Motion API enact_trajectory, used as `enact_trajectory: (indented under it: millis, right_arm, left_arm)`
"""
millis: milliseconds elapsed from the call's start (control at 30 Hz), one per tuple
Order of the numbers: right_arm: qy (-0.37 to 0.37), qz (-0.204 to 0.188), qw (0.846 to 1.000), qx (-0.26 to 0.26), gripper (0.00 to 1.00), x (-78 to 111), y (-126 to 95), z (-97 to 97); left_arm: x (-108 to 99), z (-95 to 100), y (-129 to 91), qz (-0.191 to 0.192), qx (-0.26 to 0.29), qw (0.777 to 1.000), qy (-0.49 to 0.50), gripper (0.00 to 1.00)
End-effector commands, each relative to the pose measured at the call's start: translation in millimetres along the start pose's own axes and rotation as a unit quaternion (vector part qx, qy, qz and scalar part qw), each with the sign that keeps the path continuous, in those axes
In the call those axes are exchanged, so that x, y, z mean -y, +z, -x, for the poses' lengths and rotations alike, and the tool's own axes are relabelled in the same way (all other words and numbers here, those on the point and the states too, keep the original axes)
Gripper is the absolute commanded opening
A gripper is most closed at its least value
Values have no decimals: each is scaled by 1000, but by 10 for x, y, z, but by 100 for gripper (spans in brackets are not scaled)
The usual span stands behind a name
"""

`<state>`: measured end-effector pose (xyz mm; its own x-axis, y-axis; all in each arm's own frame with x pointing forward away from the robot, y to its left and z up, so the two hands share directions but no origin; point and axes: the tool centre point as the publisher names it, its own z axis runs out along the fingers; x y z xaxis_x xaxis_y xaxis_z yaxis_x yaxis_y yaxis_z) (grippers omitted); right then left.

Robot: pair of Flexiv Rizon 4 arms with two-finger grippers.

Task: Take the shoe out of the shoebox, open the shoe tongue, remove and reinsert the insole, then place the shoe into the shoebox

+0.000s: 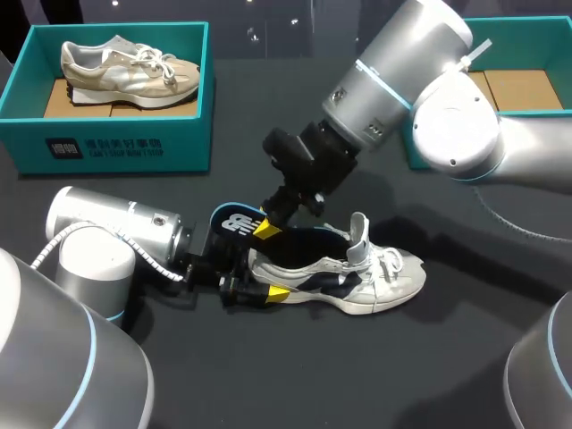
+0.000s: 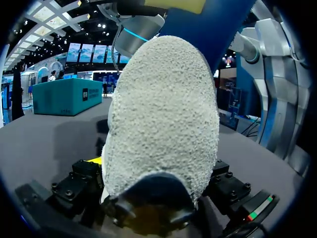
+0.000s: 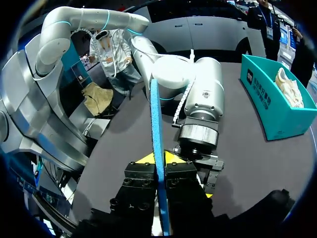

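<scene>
A white and navy shoe (image 1: 357, 281) stands upright on the black table, toe pointing right, tongue raised. My left gripper (image 1: 268, 273) comes in low from the left, one finger on each side of the heel, holding it. In the left wrist view the grey heel (image 2: 163, 114) fills the space between the fingers (image 2: 94, 159). My right gripper (image 1: 266, 229) reaches down from the right and is shut on the blue insole (image 1: 234, 222), whose heel end sticks up out of the shoe. The right wrist view shows the insole (image 3: 157, 124) edge-on between the closed yellow tips (image 3: 158, 159).
A teal shoebox (image 1: 116, 147) at the back left holds a beige shoe (image 1: 130, 71). A second teal box (image 1: 536, 45) sits at the back right, partly hidden behind my right arm. Bare black table lies in front of the shoe.
</scene>
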<state>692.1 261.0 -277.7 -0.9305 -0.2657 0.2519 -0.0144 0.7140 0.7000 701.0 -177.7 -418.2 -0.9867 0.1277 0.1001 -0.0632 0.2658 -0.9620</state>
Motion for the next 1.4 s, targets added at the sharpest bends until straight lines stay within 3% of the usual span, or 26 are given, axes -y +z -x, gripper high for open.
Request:
enact_trajectory:
  millis: [33,233,367,533,1067,1400]
  right_arm:
    - [-35,23,999,13,0,-168,-21,-10]
    - [-90,69,993,31,0,-555,-349,-233]
    - [-93,105,989,36,0,-694,-582,-390]
    - [-115,181,976,34,0,-827,-908,-563]
    - [-115,181,976,34,0,-827,-908,-563]
    - [-110,242,961,74,0,-1048,-1191,-1002]
  left_arm:
    - [-6,8,17,1,0,1000,0,0]
    - [-6,8,17,1,0,1000,0,0]
    - [-6,8,17,1,0,1000,0,0]
    - [-6,8,17,1,0,1000,0,0]
    - [-6,8,17,1,0,1000,0,0]
    - [-6,8,17,1,0,1000,0,0]
